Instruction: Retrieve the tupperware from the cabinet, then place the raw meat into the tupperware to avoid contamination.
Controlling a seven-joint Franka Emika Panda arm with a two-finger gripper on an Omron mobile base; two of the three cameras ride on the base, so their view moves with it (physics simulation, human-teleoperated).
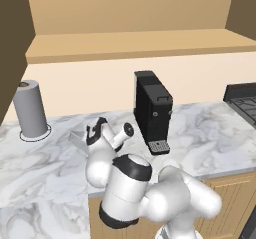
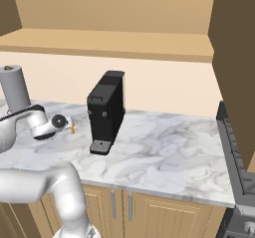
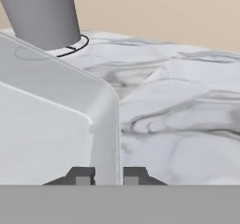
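The tupperware [image 3: 51, 124], a translucent whitish container, rests on the marble counter [image 3: 187, 101] and takes up the left of the hand view. In the left base view its corner [image 1: 77, 139] shows just left of my hand. My gripper [image 3: 108, 176] straddles its near right wall, one fingertip inside and one outside, with a thin gap at the outer pad, so the jaws are slightly open. The hand [image 1: 95, 132] is low over the counter. The raw meat [image 2: 73, 128], a tiny orange sliver, lies on the counter just beyond the hand [image 2: 50, 125]. The cabinet is open above the counter.
A grey paper-towel roll [image 1: 30, 108] stands behind the tupperware at the left. A black coffee machine [image 1: 152, 110] sits mid-counter to the right of the hand. The stove [image 1: 242, 100] begins at the far right. Base doors [image 2: 149, 207] run below the counter edge.
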